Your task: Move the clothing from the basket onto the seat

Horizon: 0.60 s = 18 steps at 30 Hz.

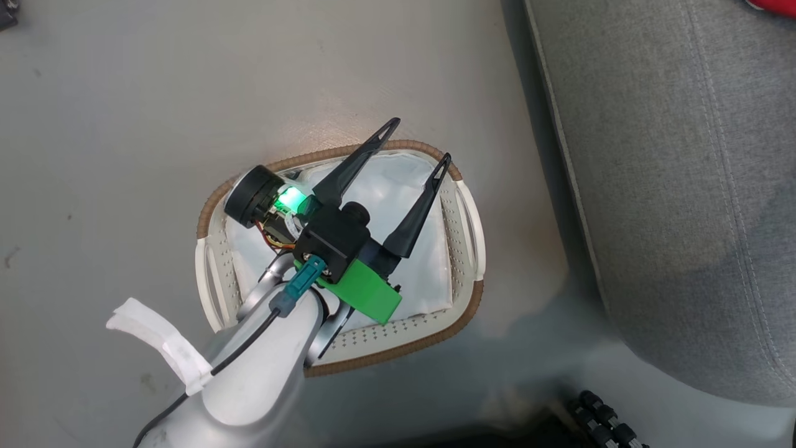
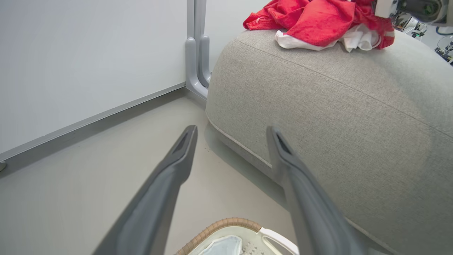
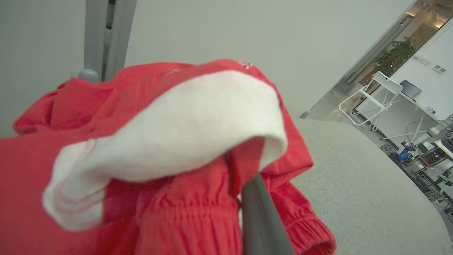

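Note:
The basket (image 1: 208,205) stands on the floor left of the seat (image 1: 684,186), and inside it I see just the white liner (image 1: 404,186). My left gripper (image 1: 418,140) hangs open over the basket with nothing between its fingers. In the left wrist view those fingers (image 2: 177,166) point at the seat (image 2: 318,106), where the red and white clothing (image 2: 315,21) lies piled on top. The basket rim (image 2: 219,225) shows below. My right gripper (image 3: 244,177) is buried in the clothing (image 3: 170,120) above the seat (image 3: 354,184), one finger showing, seemingly shut on the fabric.
A pale wall with a grey post (image 2: 196,53) stands behind the seat's end. Bare grey floor (image 1: 124,124) surrounds the basket. A black ridged part (image 1: 603,417) sits low by the seat's front. A white folding chair (image 3: 375,95) stands far off.

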Available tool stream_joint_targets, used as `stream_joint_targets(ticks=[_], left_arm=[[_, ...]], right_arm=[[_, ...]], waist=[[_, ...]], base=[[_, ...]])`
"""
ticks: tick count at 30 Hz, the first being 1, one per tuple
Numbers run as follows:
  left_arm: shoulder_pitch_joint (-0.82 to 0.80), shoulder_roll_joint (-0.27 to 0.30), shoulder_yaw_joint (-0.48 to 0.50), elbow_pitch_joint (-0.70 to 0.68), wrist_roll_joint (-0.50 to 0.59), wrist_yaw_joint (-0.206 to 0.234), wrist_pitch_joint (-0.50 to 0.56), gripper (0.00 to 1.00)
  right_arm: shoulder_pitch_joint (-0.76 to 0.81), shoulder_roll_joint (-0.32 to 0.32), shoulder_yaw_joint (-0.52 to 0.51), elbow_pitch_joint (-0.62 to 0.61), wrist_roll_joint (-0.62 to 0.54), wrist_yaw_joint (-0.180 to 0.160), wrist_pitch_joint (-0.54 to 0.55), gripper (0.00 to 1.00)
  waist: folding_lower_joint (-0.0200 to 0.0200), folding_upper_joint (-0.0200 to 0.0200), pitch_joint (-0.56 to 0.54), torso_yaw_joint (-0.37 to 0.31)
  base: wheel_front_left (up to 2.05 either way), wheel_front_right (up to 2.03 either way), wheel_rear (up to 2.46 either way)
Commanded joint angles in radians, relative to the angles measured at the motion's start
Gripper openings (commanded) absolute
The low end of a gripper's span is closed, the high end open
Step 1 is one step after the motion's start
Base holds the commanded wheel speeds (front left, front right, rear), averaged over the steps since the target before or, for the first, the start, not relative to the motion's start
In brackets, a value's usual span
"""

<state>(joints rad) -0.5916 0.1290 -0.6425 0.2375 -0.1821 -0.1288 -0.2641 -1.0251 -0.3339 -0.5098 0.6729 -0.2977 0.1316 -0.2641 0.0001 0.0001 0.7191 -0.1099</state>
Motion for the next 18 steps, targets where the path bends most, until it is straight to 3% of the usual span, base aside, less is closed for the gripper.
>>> stream_joint_targets(ticks=[1,3,4,6,7,8,18], left_arm=[[-0.018,0.012,-0.001,-0.001,0.002,-0.003,0.000,1.00],[-0.024,0.018,-0.003,0.002,0.002,-0.003,0.000,1.00],[-0.028,0.023,-0.002,0.004,0.000,-0.003,0.000,1.00],[-0.030,0.029,-0.004,0.007,-0.005,-0.003,0.000,1.00],[-0.031,0.031,-0.006,0.009,-0.007,-0.003,0.000,1.00],[-0.032,0.033,-0.008,0.012,-0.010,-0.003,0.000,1.00],[-0.003,0.009,0.021,0.022,-0.053,-0.003,0.000,1.00]], right_arm=[[0.020,0.007,-0.006,-0.001,-0.006,-0.002,0.000,0.00],[0.032,0.021,-0.007,-0.014,-0.012,-0.002,0.000,0.00],[0.039,0.028,-0.005,-0.020,-0.012,-0.002,0.000,0.14],[0.051,0.043,0.002,-0.035,-0.015,-0.002,0.000,0.45],[0.058,0.048,0.005,-0.042,-0.015,-0.002,0.000,0.77],[0.065,0.053,0.010,-0.050,-0.014,-0.002,0.000,1.00],[0.206,0.102,0.083,-0.157,0.014,-0.002,0.000,1.00]], waist=[[-0.0001,-0.0001,0.019,0.000],[-0.0001,-0.0001,0.019,-0.009],[-0.0001,-0.0001,0.018,-0.016],[-0.0001,-0.0001,0.012,-0.027],[-0.0001,-0.0001,0.008,-0.032],[-0.0001,-0.0001,0.003,-0.036],[-0.0001,-0.0001,-0.090,-0.073]], base=[[0.00,0.00,0.00],[0.00,0.00,0.00],[0.00,0.00,0.00],[0.00,0.00,0.00],[0.00,0.00,0.00],[0.00,0.00,0.00],[0.00,0.00,0.00]])
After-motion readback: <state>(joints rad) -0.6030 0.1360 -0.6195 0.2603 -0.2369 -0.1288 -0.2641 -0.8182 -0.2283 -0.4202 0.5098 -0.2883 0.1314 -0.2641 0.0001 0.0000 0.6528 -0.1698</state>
